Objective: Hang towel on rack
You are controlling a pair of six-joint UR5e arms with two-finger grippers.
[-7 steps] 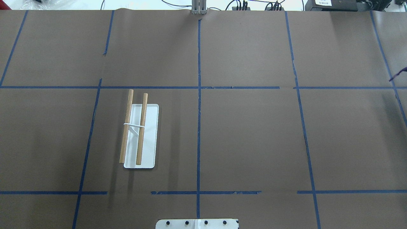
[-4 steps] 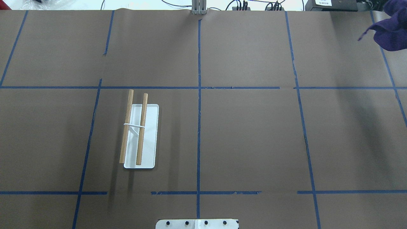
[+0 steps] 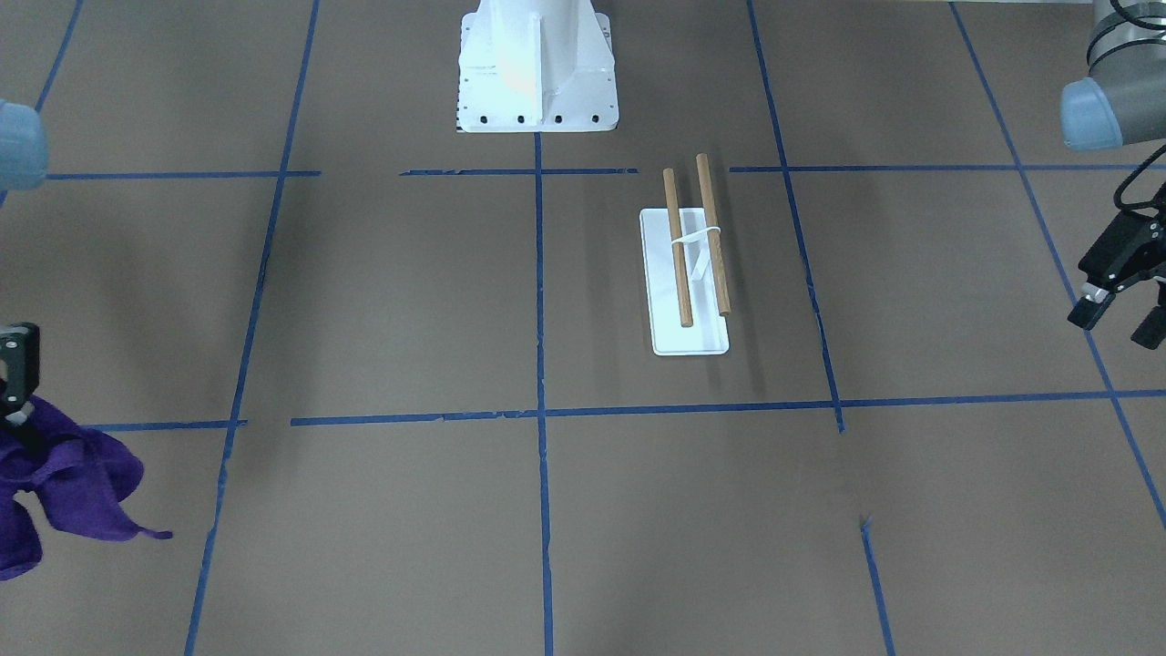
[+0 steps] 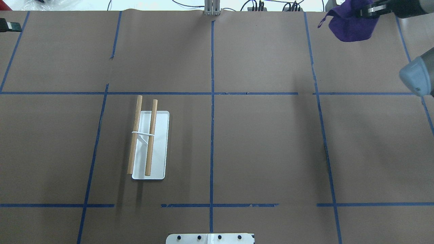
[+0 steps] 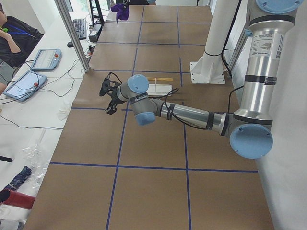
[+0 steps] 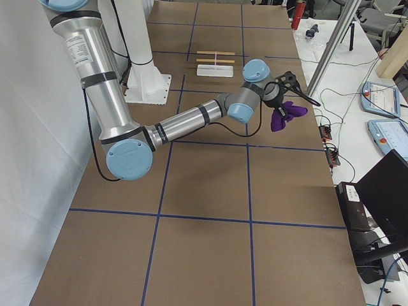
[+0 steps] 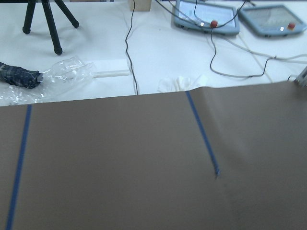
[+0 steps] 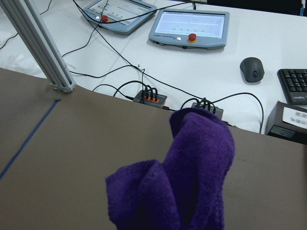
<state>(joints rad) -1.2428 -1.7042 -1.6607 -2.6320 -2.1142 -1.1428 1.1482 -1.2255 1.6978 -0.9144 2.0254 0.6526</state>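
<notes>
The rack [image 4: 149, 140] stands left of centre — the towel [image 4: 351, 23] hangs far right, well apart.

I see the towel [image 4: 349, 25], a deep purple terry cloth, bunched into loose folds at the upper right of the overhead view. The right end effector [image 4: 361, 13] pinches its top, and it hangs clear of the counter [image 4: 264, 145], one corner trailing out to the left. The rack [image 4: 149, 142] stands left of centre, well apart from the towel. I make out a flat white rectangular base, a thin white upright and two parallel brown wooden rods running lengthwise above the base. The left rod overhangs the base's left edge.
</notes>
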